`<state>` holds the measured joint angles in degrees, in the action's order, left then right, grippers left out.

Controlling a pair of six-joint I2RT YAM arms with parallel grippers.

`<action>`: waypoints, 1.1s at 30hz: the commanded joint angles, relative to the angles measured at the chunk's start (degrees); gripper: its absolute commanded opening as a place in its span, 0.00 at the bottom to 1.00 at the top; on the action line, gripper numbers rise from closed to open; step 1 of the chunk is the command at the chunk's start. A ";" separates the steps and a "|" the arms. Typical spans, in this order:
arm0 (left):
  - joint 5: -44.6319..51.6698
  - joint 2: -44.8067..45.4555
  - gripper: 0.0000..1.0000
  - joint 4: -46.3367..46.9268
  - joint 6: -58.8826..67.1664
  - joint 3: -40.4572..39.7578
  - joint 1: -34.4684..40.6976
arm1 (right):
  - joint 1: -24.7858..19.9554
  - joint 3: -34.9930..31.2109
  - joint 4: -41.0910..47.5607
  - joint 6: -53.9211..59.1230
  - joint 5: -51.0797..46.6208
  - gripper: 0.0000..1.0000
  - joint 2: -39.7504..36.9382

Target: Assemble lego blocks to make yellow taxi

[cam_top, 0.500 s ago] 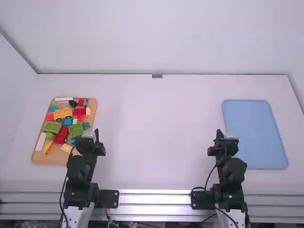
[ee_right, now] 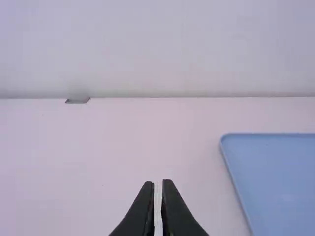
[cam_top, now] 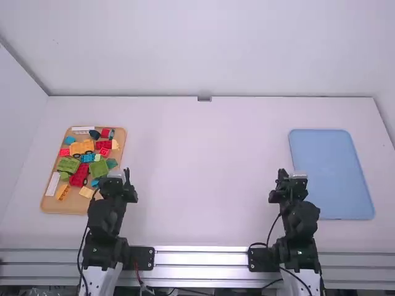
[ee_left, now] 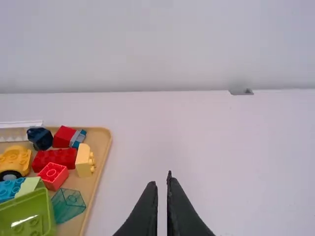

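Left claw (ee_left: 161, 180) and right claw (ee_right: 158, 183) both narrow, empty. Yellow wheeled base (ee_left: 15, 158) on tan tray (ee_left: 103, 142), just beside red brick (ee_left: 55, 158). Pickup likely first: spread left claw wide, descend straight, pinch base's sides, spare brick.

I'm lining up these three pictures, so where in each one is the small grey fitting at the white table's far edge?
High view: the small grey fitting is near the middle, in the upper part.
Left wrist view: the fitting is right of the middle, above half height.
Right wrist view: the fitting is towards the left, above half height.
Shared landmark: the table's far edge.
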<state>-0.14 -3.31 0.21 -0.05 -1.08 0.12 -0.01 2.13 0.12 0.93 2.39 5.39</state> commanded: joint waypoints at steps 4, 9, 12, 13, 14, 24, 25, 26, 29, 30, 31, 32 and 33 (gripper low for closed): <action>-0.73 -5.40 0.12 1.21 0.61 -6.57 0.26 | 1.19 8.89 1.09 2.96 3.55 0.12 7.22; -0.35 -12.34 0.20 2.57 1.20 -12.33 0.43 | 3.10 17.04 4.54 8.35 6.98 0.20 15.49; -0.56 -16.24 0.24 2.95 1.24 -15.29 0.53 | 4.48 21.35 6.30 11.68 9.56 0.25 20.15; -0.70 -18.09 0.27 3.25 0.86 -16.75 0.55 | 5.19 23.42 7.13 13.27 10.86 0.27 22.42; -0.77 -18.46 0.27 3.32 0.77 -17.05 0.56 | 5.38 23.84 7.34 13.61 11.14 0.28 22.87; -7.68 -33.78 0.47 9.87 -12.12 -29.74 -2.81 | 13.35 41.93 16.49 24.56 21.63 0.47 42.68; -7.52 -36.03 0.50 11.14 -13.55 -31.59 -3.91 | 14.60 44.57 17.38 26.10 22.86 0.50 45.57; -7.18 -37.49 0.52 11.95 -14.41 -32.81 -4.72 | 15.45 46.31 17.95 27.11 23.59 0.52 47.46; -5.40 -42.11 0.57 14.29 -15.69 -36.63 -7.39 | 17.95 51.73 20.12 30.28 25.96 0.58 53.40; -5.14 -43.82 0.60 15.17 -16.32 -38.05 -8.34 | 18.87 53.75 20.90 31.06 26.92 0.60 55.60; -4.95 -44.74 0.61 15.66 -16.66 -38.81 -8.90 | 19.36 54.83 21.24 31.34 27.33 0.61 56.78; -4.87 -46.50 0.63 16.56 -17.39 -40.27 -9.80 | 20.24 56.90 21.95 32.27 28.42 0.63 59.05; -5.11 -48.64 0.66 17.71 -18.27 -42.05 -10.89 | 21.09 59.43 22.99 33.76 30.00 0.66 61.81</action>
<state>-5.63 -50.04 17.41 -15.62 -40.23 -9.30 20.05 57.74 22.55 31.00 28.27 64.55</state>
